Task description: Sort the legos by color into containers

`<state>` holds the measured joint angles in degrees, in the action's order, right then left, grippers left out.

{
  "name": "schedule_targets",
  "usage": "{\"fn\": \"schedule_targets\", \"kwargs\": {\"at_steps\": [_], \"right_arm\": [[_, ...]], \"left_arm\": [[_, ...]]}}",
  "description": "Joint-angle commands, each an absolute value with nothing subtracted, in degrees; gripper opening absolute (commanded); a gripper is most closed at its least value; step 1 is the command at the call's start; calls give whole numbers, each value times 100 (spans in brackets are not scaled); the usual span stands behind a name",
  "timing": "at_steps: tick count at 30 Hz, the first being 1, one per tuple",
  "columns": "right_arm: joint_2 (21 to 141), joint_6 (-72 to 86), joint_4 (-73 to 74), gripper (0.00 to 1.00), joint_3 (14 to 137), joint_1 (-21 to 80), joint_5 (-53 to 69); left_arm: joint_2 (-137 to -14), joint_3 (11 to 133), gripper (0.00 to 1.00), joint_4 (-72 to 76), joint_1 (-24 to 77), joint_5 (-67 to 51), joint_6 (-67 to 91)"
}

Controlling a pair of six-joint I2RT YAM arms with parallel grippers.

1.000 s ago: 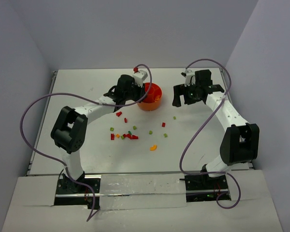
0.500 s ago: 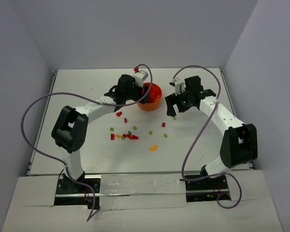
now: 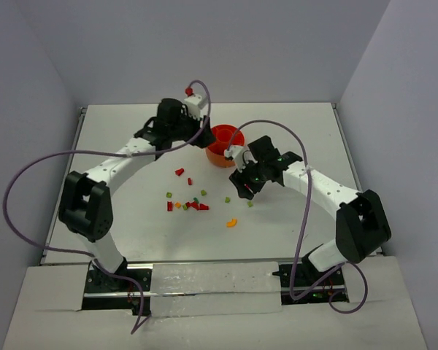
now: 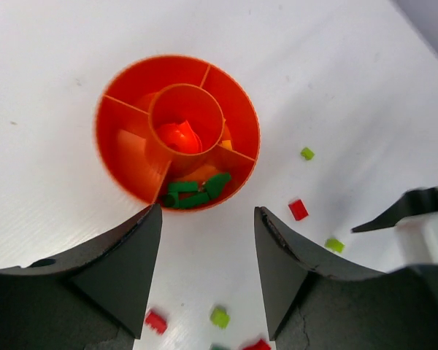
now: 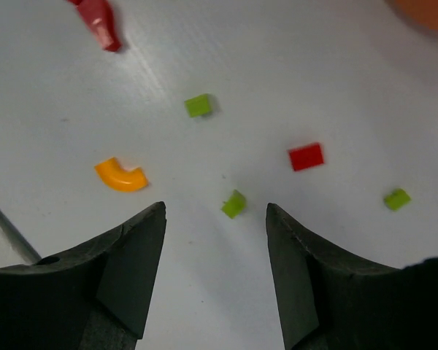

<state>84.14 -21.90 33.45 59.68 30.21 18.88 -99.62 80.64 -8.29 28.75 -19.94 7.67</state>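
Right gripper jaws stand apart over the white table, nearest green brick just ahead of the gap, red brick right, orange curved piece left, bowl rim top-right.

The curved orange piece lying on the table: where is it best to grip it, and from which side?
Probably grip the curved orange piece across the middle of its arc, inner edge to outer edge, coming straight down from above. It lies flat and nothing touches it.
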Motion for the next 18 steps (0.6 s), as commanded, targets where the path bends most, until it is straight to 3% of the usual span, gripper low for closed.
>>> {"fn": "schedule_targets", "kwargs": {"at_steps": [1,6,18], "right_arm": [[8158,-2923,3300,64,5793,3494,2182],[8233,-3637,3251,65,5631,4053,2354],[8756,-5047,3087,69,5423,5087,1995]], "left_arm": [[-9177,8015,63,-1659,1946,-3843,714],[-8430,7355,66,-1875,1304,-4359,524],[-7617,6730,67,-1909,859,-4032,507]]}}
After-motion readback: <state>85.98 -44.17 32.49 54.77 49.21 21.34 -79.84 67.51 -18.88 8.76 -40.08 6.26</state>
